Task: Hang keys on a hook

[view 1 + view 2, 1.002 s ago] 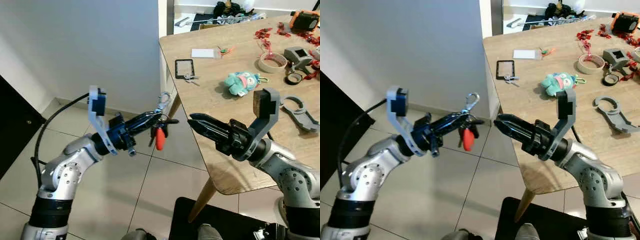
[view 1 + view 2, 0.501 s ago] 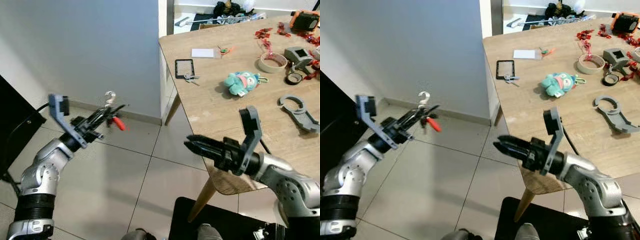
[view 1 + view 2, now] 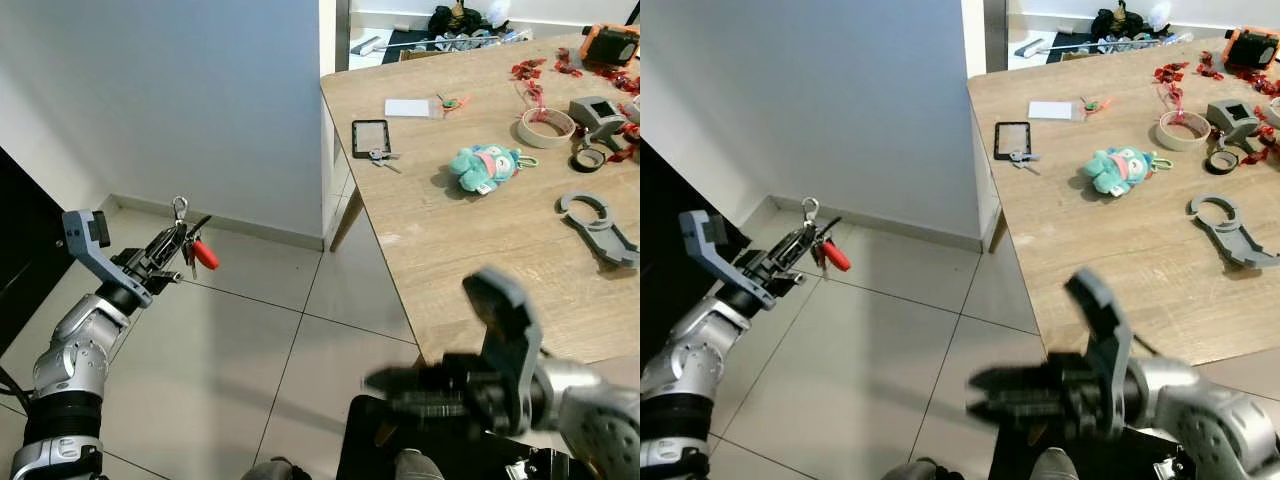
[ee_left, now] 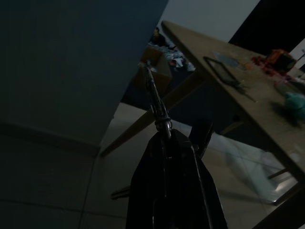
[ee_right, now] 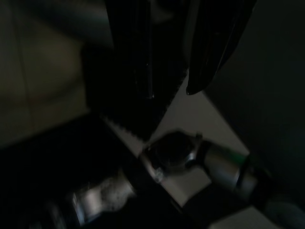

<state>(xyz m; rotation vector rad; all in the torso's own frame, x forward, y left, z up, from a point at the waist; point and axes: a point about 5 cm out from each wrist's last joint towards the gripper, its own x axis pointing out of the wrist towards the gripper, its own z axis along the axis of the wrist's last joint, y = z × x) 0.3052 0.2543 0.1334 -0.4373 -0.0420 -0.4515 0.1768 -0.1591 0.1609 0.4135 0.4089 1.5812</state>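
My left gripper (image 3: 183,240) was stretched out to my left above the tiled floor (image 3: 250,350), near the grey wall (image 3: 180,90) — fingers clamped on the keys (image 3: 190,247), silver clasp up, red tag hanging. To the right stood the wooden table (image 3: 470,230). My right gripper (image 3: 385,385) was low and blurred, fingers slightly parted, holding nothing.

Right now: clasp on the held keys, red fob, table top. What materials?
Clasp: shiny silver, likely metal. Red fob: smooth, glossy, probably plastic or rubber. Table: light wood grain, matte, could be veneer or laminate. The left gripper pinches the keys.
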